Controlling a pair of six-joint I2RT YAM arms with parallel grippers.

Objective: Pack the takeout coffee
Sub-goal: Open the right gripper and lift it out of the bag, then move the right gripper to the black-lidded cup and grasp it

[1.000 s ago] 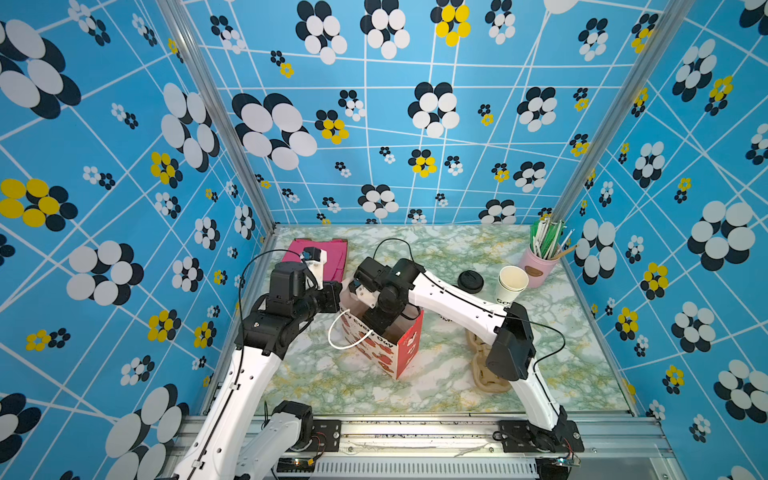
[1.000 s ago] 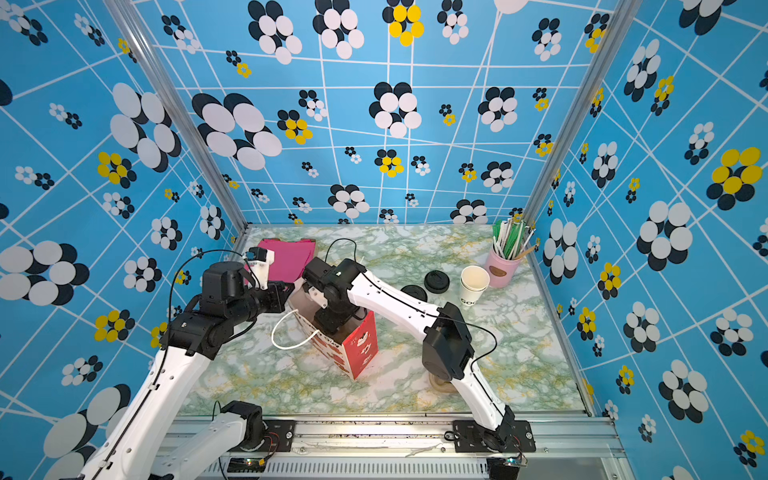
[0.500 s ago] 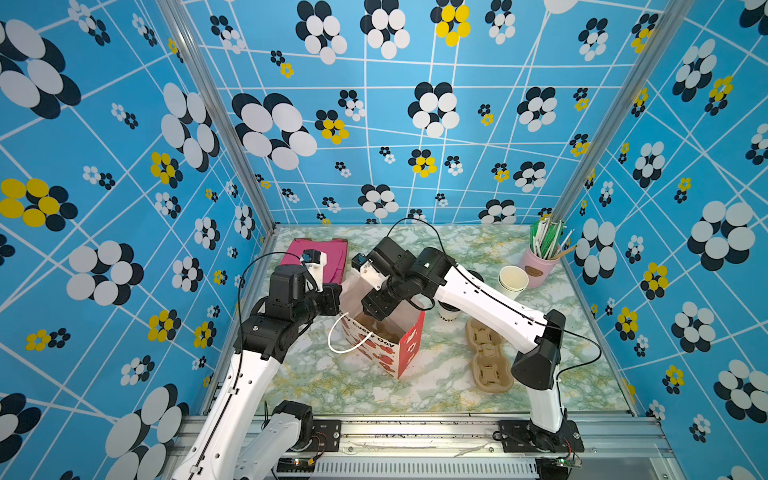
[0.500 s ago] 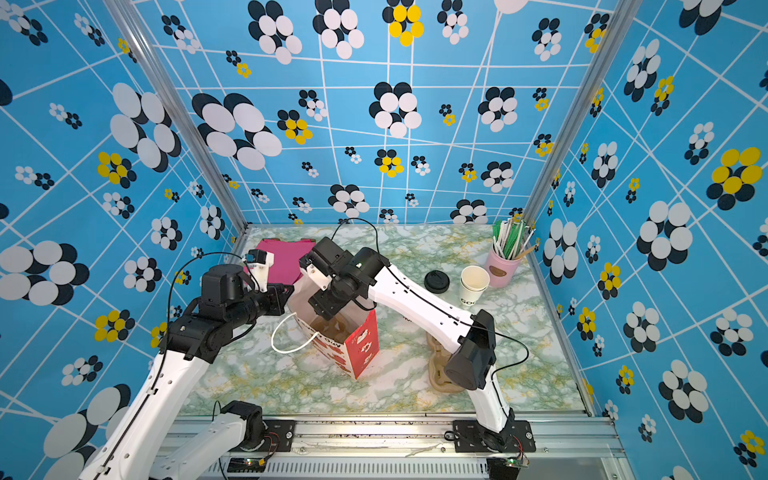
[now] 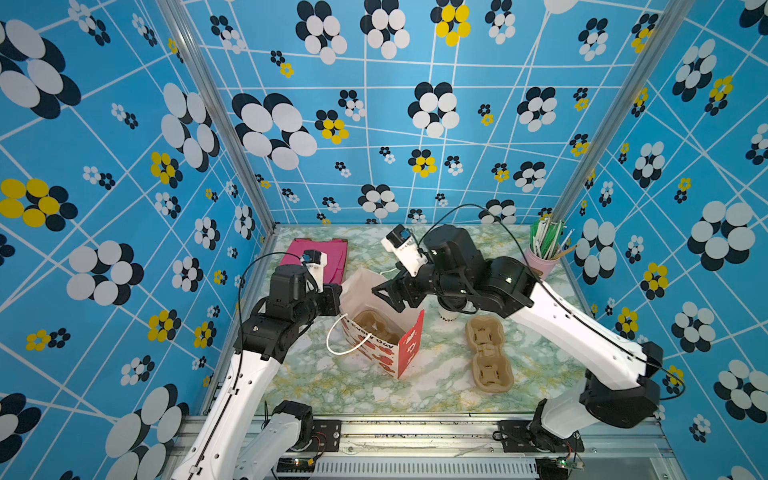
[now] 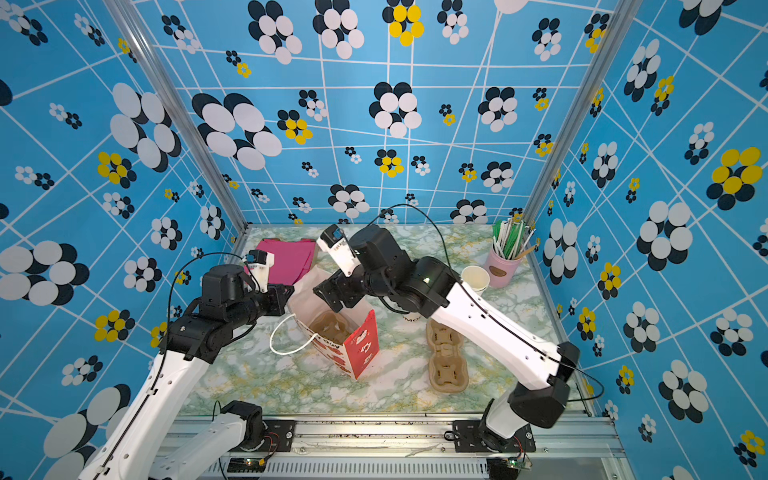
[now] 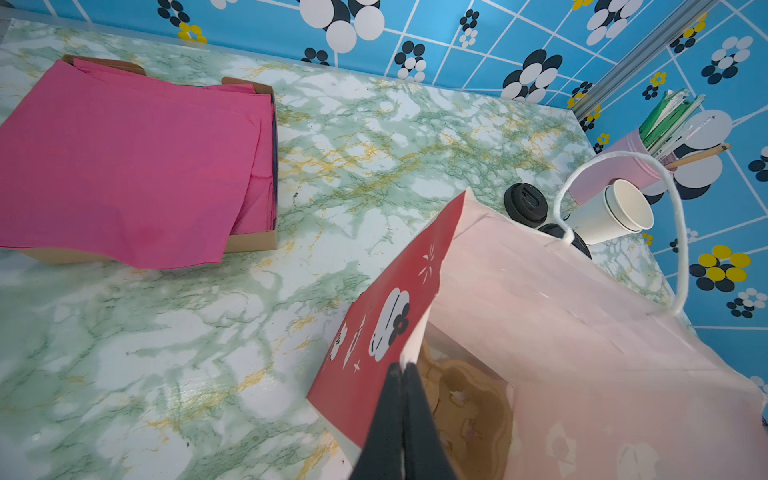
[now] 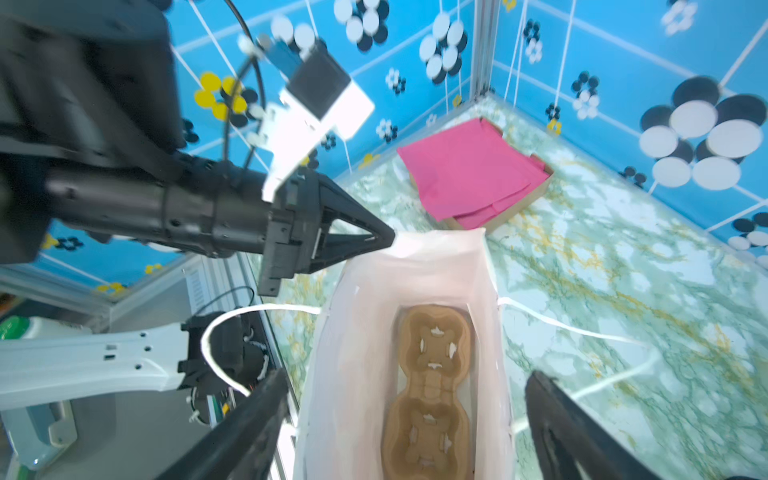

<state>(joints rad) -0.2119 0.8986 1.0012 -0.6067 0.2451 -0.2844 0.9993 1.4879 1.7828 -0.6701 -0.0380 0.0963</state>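
Green-veined marble-patterned surface [image 5: 415, 390], enclosed on three sides by blue flowered panels. On it stands an open red-and-white paper bag [image 5: 409, 347] with white cord handles. A brown moulded-pulp cup carrier [image 8: 430, 386] lies flat in the bottom of the bag. The left jaws are closed on the bag's rim at one narrow end and hold the mouth open. The right jaws stand wide apart and empty above that mouth. The takeout coffee, a small white paper cup with black lettering [image 5: 447, 317], stands on the surface just beside the bag, under the right arm, which hides its lid.

We judge the step in hand to be fetching that cup. We recommend:
- The left grip should not release, or the thin bag wall may fold inward.
- The right arm should rise clear of the mouth without snagging the cord handle [image 7: 680, 237].
- The cup should be taken by its paper wall, not its lid.
- The cup should be carried upright and lowered plumb into a carrier well.

A second pulp carrier [image 5: 490, 357] lies near the cup, so we advise against sweeping it.
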